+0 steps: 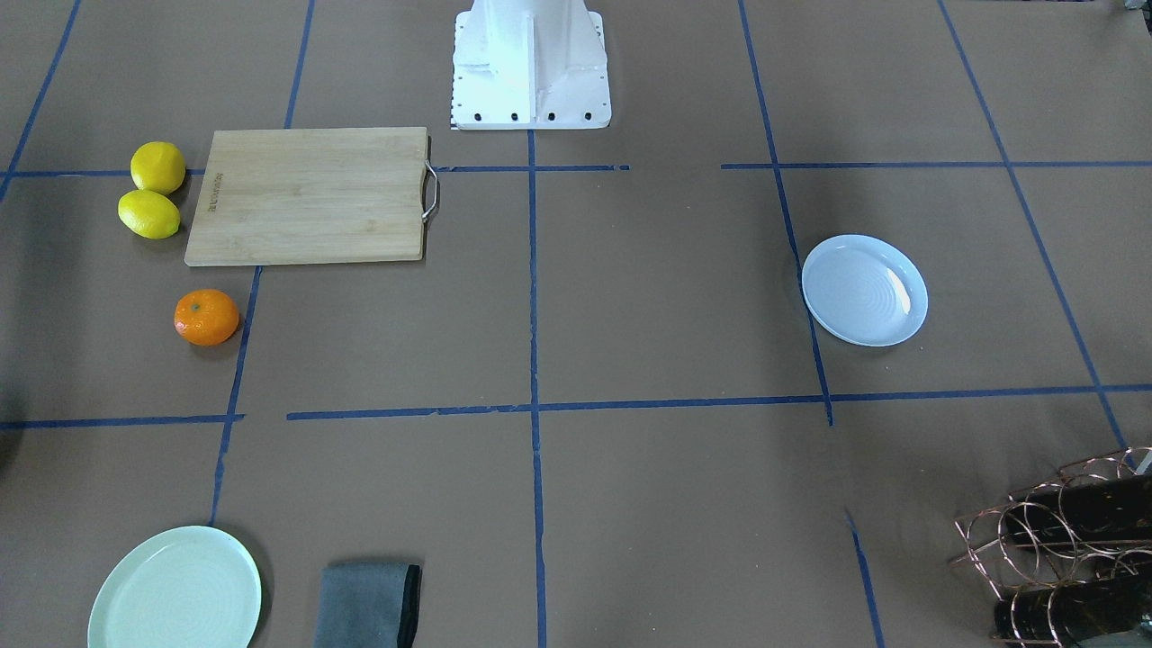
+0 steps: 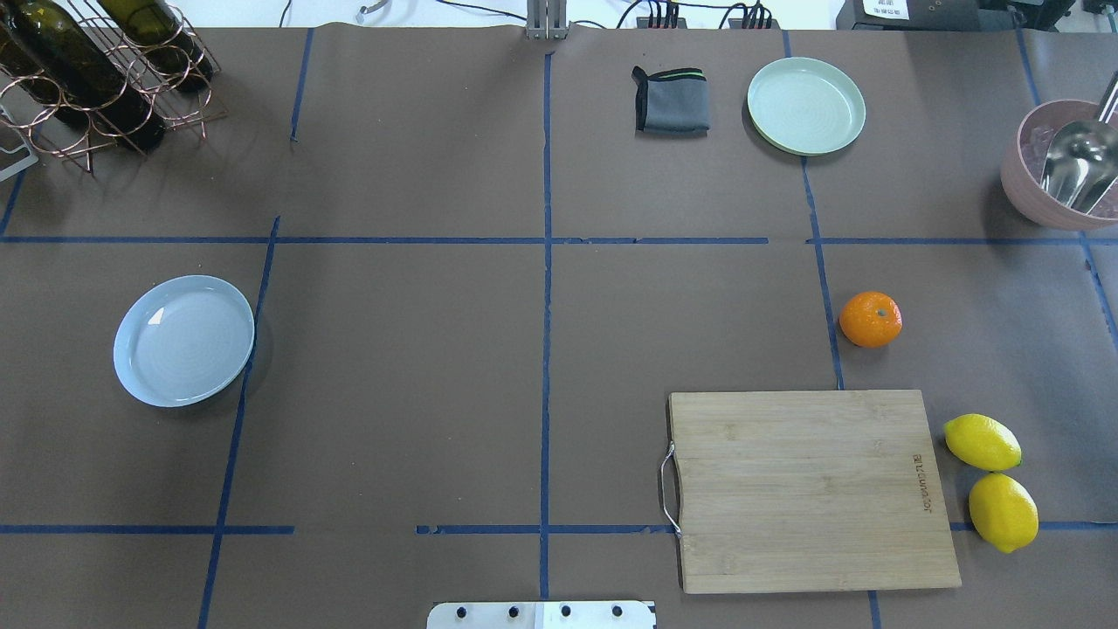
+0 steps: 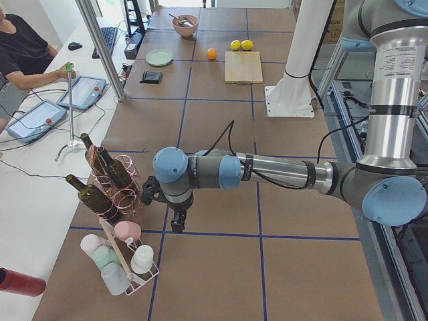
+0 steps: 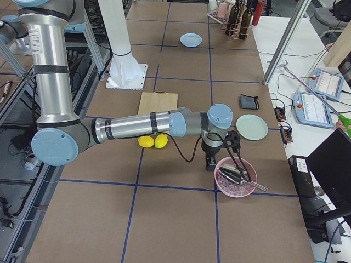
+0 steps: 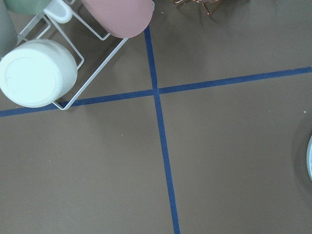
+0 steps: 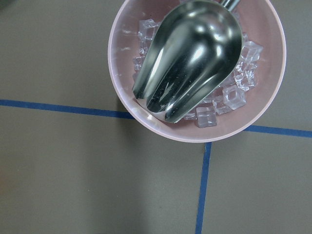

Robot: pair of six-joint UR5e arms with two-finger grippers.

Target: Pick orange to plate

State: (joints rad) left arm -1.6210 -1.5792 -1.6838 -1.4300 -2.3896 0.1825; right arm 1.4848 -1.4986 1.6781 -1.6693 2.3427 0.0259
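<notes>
The orange (image 2: 870, 319) lies on the brown table just beyond the cutting board's far right corner; it also shows as the orange (image 1: 206, 317) in the front-facing view. The pale bluish-white plate (image 2: 183, 341) rests far off on the table's left half, bare. My left gripper (image 3: 178, 226) hangs near the bottle rack at the table's left end, well away from the plate. My right gripper (image 4: 210, 164) hovers beside the pink bowl, past the orange. Neither wrist view shows fingers, so I cannot tell whether either gripper is open or shut.
Two lemons (image 2: 991, 472) lie right of the wooden cutting board (image 2: 808, 489). A mint-green plate (image 2: 806, 105) and a folded grey cloth (image 2: 671, 100) sit at the far edge. A pink bowl (image 6: 146, 122) holds ice and a metal scoop. A copper bottle rack (image 2: 96, 79) stands far left.
</notes>
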